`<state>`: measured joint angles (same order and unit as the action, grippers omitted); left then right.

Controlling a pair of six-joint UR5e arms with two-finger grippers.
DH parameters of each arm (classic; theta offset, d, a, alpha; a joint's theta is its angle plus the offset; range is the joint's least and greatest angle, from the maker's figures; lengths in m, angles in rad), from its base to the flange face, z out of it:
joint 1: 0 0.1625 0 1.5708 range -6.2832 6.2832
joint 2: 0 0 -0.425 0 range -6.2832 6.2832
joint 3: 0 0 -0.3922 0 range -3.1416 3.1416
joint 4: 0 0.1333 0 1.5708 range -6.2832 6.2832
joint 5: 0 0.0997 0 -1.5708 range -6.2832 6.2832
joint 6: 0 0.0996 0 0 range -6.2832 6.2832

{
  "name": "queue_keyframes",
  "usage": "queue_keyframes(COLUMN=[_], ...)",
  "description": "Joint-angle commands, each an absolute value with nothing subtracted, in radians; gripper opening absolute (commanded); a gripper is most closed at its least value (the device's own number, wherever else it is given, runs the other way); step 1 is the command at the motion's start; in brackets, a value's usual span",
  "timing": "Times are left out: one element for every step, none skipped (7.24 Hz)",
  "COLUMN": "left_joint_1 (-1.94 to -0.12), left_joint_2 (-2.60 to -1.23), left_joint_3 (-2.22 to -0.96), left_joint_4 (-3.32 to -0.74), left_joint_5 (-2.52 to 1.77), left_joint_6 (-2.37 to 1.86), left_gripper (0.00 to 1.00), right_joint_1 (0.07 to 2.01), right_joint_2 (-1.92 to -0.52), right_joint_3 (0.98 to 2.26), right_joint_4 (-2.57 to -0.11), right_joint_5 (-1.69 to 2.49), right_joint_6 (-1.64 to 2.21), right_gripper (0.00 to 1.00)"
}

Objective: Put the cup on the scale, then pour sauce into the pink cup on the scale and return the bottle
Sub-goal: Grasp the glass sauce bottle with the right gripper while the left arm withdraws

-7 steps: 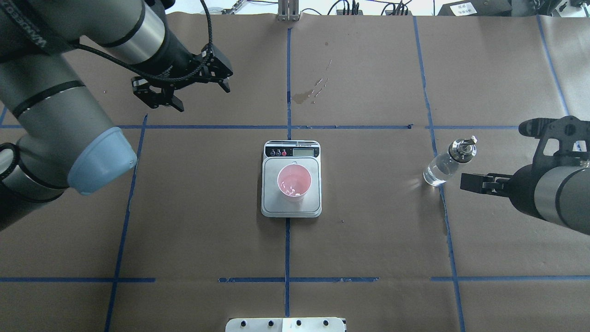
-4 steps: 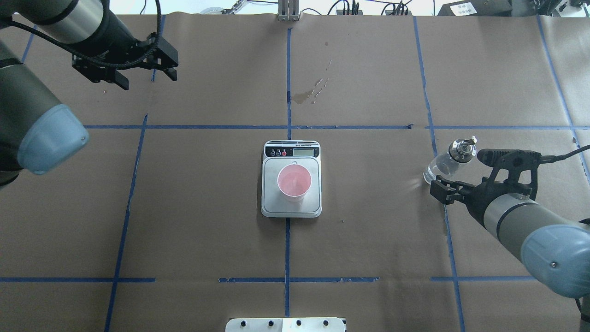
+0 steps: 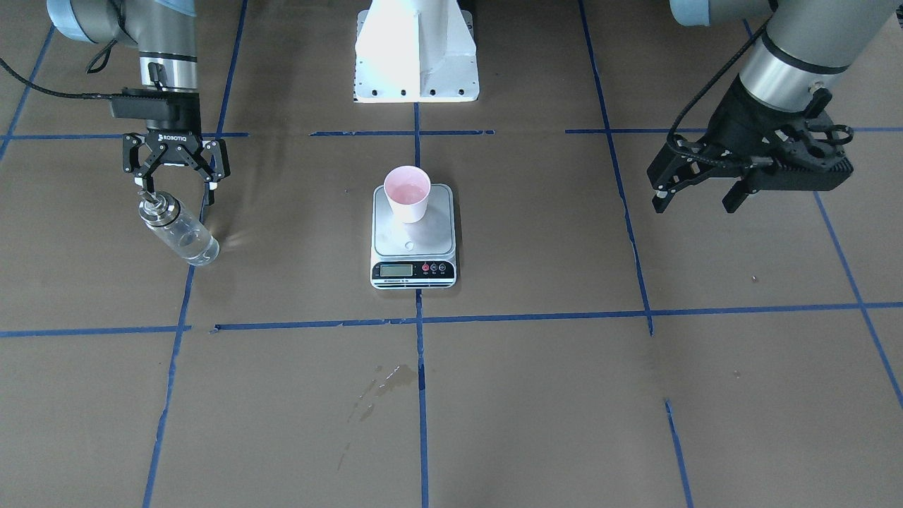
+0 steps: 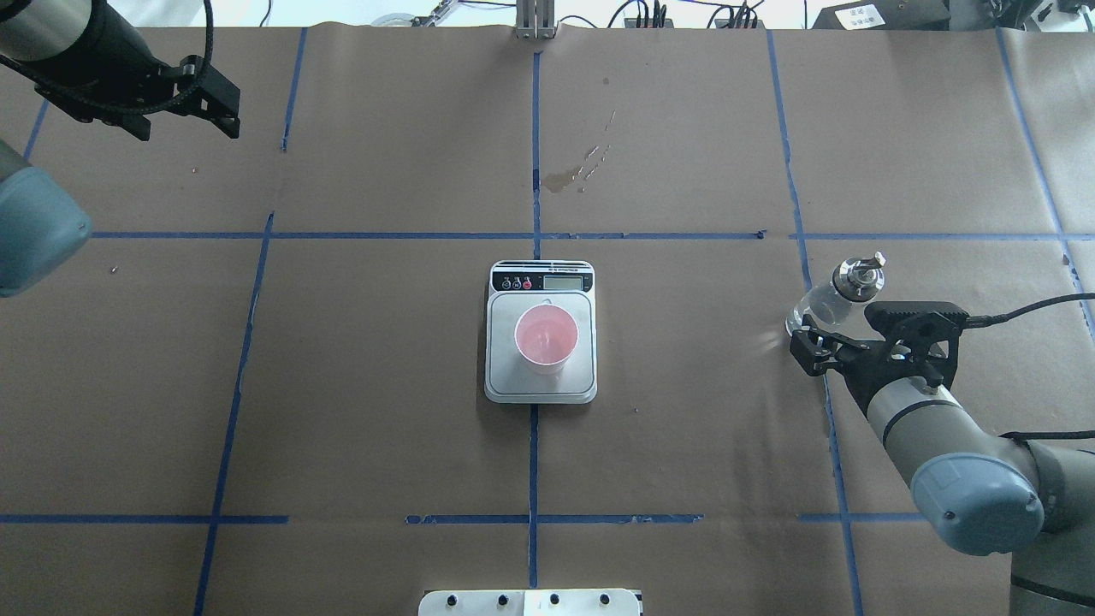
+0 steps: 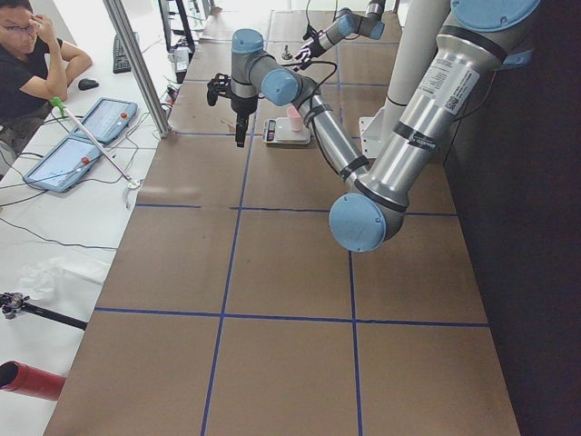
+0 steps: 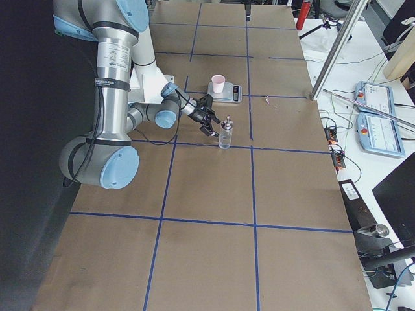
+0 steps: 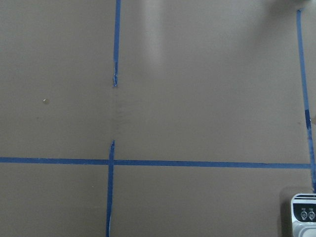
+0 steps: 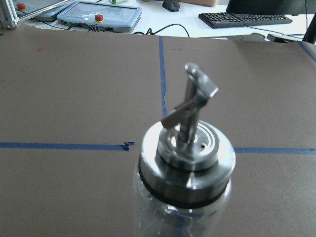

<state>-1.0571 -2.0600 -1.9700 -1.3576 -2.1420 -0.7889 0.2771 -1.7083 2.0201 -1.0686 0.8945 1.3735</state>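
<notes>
— Overhead exterior first: spotting the cup point(image 4: 546, 336) upright on the scale point(image 4: 505, 376), mid-platform, pink inside showing; any word on the bottle point(image 4: 825, 301)?
— Standing upright, well off to the scale's right; silver spout cap on top; clear sauce point(image 3: 194, 243) visible through the glass.
— And the right gripper point(image 3: 178, 192)?
— Hanging just beside the bottle, on the robot's side of it; fingers spread wide, clamping nothing; whether touching the glass, cannot tell.
— And the left gripper point(image 3: 695, 204)?
— Raised above the table, well off to the scale's left; fingers spread apart too, nothing between them.
— Anything else near the scale?
— Only a damp stain point(image 4: 565, 180) on the brown paper point(image 4: 684, 428), out past the scale's display end.
</notes>
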Motion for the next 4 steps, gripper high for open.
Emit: queue_keyframes(left_joint_1=[-1.062,-1.062,-1.062,-1.062], left_joint_2=[-2.052,-2.052,-2.052,-2.052], left_joint_3=[-1.964,-1.96,-1.96,-1.96], left_joint_4=[-1.358,-1.358,-1.358,-1.358], left_joint_5=[-2.14,-2.14,-2.14,-2.14], left_joint_6=[-0.773,-0.772,-0.772,-0.773], left_gripper=[1.0,1.0,1.0,1.0], right_joint_1=[0.272,0.268,0.265,0.265], right_joint_2=[-1.698,-1.695,-1.675,-1.646], right_joint_3=[1.928,1.919,1.905,1.884], right_joint_4=[-0.994,-0.994,-0.994,-0.994], right_joint_5=[0.832,0.819,0.819,0.819], right_joint_6=[1.368,1.368,1.365,1.365], right_gripper=[0.99,1.0,0.99,0.99])
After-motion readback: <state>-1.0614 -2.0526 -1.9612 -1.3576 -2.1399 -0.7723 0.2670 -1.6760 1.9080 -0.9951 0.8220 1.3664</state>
